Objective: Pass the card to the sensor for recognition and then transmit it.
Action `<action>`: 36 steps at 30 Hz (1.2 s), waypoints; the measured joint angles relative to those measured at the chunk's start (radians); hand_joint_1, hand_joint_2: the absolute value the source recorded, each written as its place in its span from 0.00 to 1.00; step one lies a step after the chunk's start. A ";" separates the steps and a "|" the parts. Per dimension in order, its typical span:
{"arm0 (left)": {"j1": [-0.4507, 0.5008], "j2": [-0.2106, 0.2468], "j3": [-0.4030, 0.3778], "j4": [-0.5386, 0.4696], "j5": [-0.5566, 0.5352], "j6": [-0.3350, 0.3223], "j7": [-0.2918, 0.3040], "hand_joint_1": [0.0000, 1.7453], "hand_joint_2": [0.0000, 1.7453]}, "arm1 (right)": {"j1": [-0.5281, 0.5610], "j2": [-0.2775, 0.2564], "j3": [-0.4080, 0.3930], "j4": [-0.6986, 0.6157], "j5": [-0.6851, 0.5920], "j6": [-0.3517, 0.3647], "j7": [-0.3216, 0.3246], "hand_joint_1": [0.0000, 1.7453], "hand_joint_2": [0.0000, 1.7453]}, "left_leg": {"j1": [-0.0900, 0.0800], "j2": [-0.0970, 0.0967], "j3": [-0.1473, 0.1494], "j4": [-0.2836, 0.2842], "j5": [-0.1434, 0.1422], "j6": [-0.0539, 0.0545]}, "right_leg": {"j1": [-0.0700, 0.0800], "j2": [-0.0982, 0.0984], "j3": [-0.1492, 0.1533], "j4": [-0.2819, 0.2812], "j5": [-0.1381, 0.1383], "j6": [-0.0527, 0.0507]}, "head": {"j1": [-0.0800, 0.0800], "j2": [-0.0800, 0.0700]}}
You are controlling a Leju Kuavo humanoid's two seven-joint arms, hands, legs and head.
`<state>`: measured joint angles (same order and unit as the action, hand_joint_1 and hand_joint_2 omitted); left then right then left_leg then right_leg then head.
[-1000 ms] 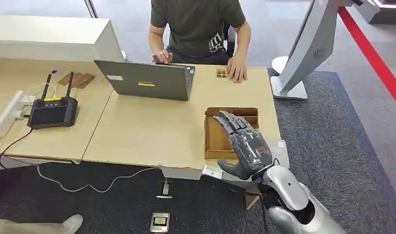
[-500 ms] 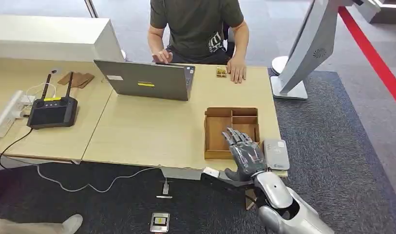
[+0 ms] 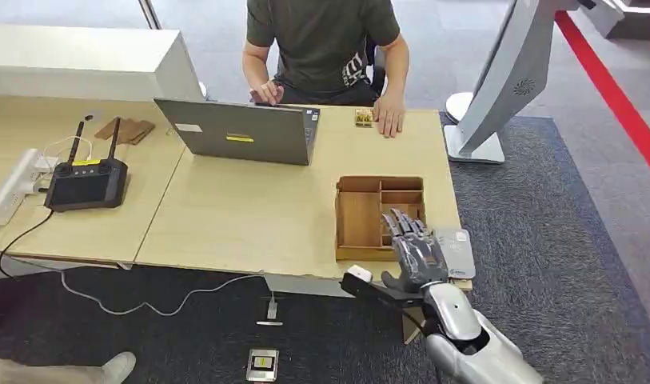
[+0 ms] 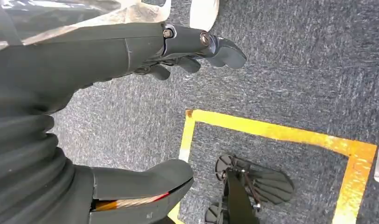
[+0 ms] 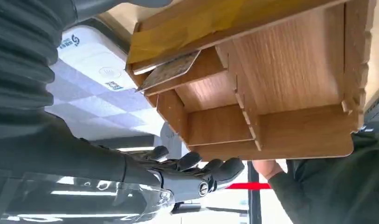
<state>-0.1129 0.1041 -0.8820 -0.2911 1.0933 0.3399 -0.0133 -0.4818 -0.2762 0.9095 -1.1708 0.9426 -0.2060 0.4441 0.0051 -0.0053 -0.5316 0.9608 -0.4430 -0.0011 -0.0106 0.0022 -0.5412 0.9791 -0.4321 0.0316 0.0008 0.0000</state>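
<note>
Right hand (image 3: pixel 416 254) sits over the near right corner of the wooden tray (image 3: pixel 358 220), between the tray and the grey sensor pad (image 3: pixel 456 251) that lies just beside the tray at the table edge. Fingers (image 3: pixel 403 228) are spread and extended toward the far side of the table, holding nothing; thumb points out toward the near table edge. In the right wrist view the card (image 5: pixel 171 70) lies tilted in the tray's small compartment next to the sensor, leaning against the compartment wall, apart from the hand's fingers (image 5: pixel 210 169). Left hand (image 4: pixel 131 116) hangs over grey carpet marked with yellow tape (image 4: pixel 280 135); thumb and fingers apart, nothing between them. Tray stands on the light wooden table (image 3: pixel 241 216). Across the table a person (image 3: pixel 325 48) sits behind an open laptop (image 3: pixel 241 132), one hand resting flat on the tabletop. A black controller with antennas (image 3: pixel 88 180) is on the adjoining table to the left.
</note>
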 joint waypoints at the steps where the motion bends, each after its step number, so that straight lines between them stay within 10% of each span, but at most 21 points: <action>1: 0.001 0.000 0.000 0.000 0.000 0.000 0.000 0.00 1.00 | 0.000 0.002 -0.003 0.006 0.003 -0.016 -0.003 0.00 1.00 | 0.000 0.000 0.000 0.000 0.000 0.000 | 0.000 0.000 0.000 0.000 0.000 0.000 | 0.000 0.000; 10: 0.002 0.000 0.000 0.000 -0.008 -0.002 -0.001 0.00 1.00 | 0.010 0.029 -0.016 0.053 0.003 -0.092 -0.045 0.00 1.00 | 0.000 0.000 0.000 0.000 0.000 0.000 | 0.000 0.000 0.000 0.000 0.000 0.000 | 0.000 0.000; 36: -0.013 0.000 -0.017 -0.001 -0.060 -0.017 0.020 0.00 1.00 | 0.065 0.071 -0.157 0.110 0.172 -0.014 0.022 0.00 1.00 | 0.000 0.000 0.000 0.000 0.000 0.000 | 0.000 0.000 0.000 0.000 0.000 0.000 | 0.000 0.000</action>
<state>-0.1262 0.1038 -0.8991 -0.2918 1.0334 0.3231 0.0065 -0.4172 -0.2052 0.7526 -1.0613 1.1143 -0.2197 0.4658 0.0052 -0.0051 -0.5313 0.9608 -0.4429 -0.0012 -0.0106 0.0022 -0.5412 0.9791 -0.4321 0.0315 0.0008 0.0000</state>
